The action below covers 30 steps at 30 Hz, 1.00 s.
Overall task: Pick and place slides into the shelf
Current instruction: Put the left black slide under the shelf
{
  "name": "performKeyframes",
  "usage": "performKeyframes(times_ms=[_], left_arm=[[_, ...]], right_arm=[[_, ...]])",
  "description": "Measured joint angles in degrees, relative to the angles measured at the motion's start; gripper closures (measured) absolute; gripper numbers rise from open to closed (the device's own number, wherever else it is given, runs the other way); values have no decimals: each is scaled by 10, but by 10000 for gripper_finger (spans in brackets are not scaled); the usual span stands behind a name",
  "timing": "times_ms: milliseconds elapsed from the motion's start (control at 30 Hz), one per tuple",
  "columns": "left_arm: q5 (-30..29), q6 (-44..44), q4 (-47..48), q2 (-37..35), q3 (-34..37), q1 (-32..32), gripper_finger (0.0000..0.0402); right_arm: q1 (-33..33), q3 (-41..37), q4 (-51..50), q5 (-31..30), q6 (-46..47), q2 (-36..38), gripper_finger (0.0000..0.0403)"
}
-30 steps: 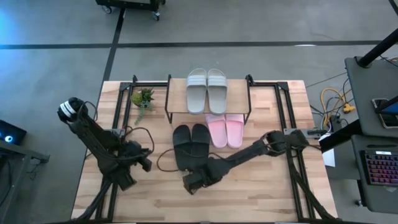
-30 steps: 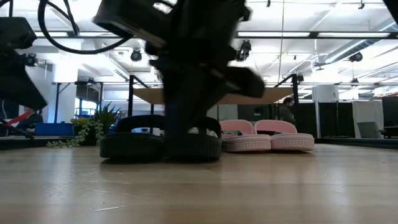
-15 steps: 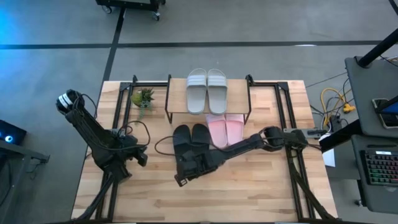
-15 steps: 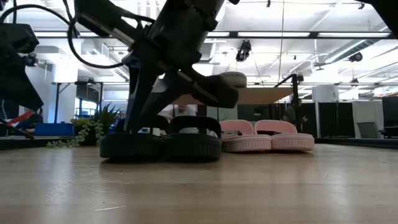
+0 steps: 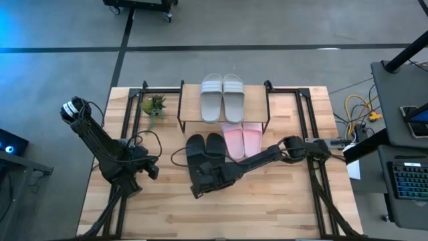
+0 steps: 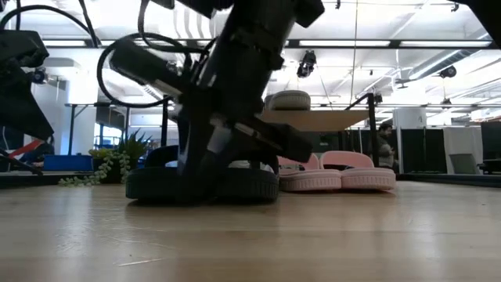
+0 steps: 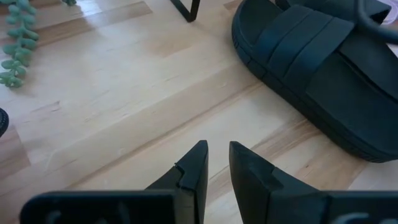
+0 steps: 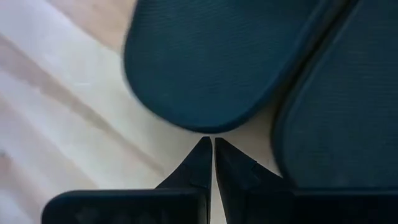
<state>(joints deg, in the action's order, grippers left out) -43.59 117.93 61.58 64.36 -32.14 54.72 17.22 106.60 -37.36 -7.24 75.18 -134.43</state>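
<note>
- High view, starting at the left: the left pincer [image 5: 150, 169] rests near the bench's [image 5: 281, 214] 9 o'clock side, well apart from every sandal. In the left wrist view its fingers [image 7: 194, 167] stand almost together with only a thin gap and hold nothing.
- Next, near the bench's middle, the pair of black foam slides with wide straps [image 5: 205, 152] lies side by side, long axes running 12 to 6 o'clock and heels toward 6.
- The right pincer [image 5: 198, 189] sits at the heel end of that pair, so the slides lie toward 12 o'clock from it. In the right wrist view its fingers [image 8: 200, 163] are pressed tip to tip, empty, aimed at the left one of the two rounded black heels [image 8: 217, 59].
- Toward 12 o'clock stands the small low shelf with a light wooden top and thin black legs [image 5: 190, 110], the light grey foam pair [image 5: 223, 97] on its board and the pale pink foam pair [image 5: 242, 139] beneath its front edge.
- My judgement: the right arm is far nearer; the black pair must travel along its own long axis to a place beside the pink pair.
</note>
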Motion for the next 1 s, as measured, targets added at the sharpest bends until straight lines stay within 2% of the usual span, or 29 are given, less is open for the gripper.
performKeyframes(times_ms=[200,467,1000], left_arm=[[1,0,-4,0,0,0,350],[3,1,-9,1,0,0,350],[5,2,-11,1,0,0,350]], right_arm=[[-18,-13,15,-17,2,0,390],[-59,5,34,-73,-46,-1,390],[-125,8,38,-69,-141,-4,390]])
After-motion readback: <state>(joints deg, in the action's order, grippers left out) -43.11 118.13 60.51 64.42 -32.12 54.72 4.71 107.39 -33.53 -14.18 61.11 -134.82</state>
